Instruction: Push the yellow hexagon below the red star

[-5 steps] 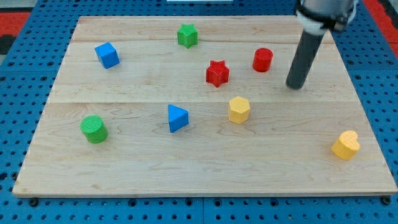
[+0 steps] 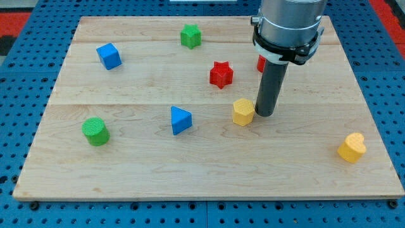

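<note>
The yellow hexagon [image 2: 242, 112] lies near the middle of the wooden board [image 2: 126, 171], below and slightly right of the red star [image 2: 221, 74]. My tip [image 2: 264, 114] rests on the board right beside the hexagon's right side, touching it or nearly so. The rod rises from there to the arm's grey body at the view's top.
A red cylinder [image 2: 260, 63] is mostly hidden behind the rod. A green star [image 2: 190, 36] is at the top, a blue cube [image 2: 109, 56] at upper left, a green cylinder [image 2: 95, 132] at left, a blue triangle [image 2: 180, 120] left of the hexagon, a yellow heart [image 2: 352, 148] at lower right.
My tip has moved left and down the view, from right of the red cylinder to the hexagon's right side. The blocks have not visibly moved.
</note>
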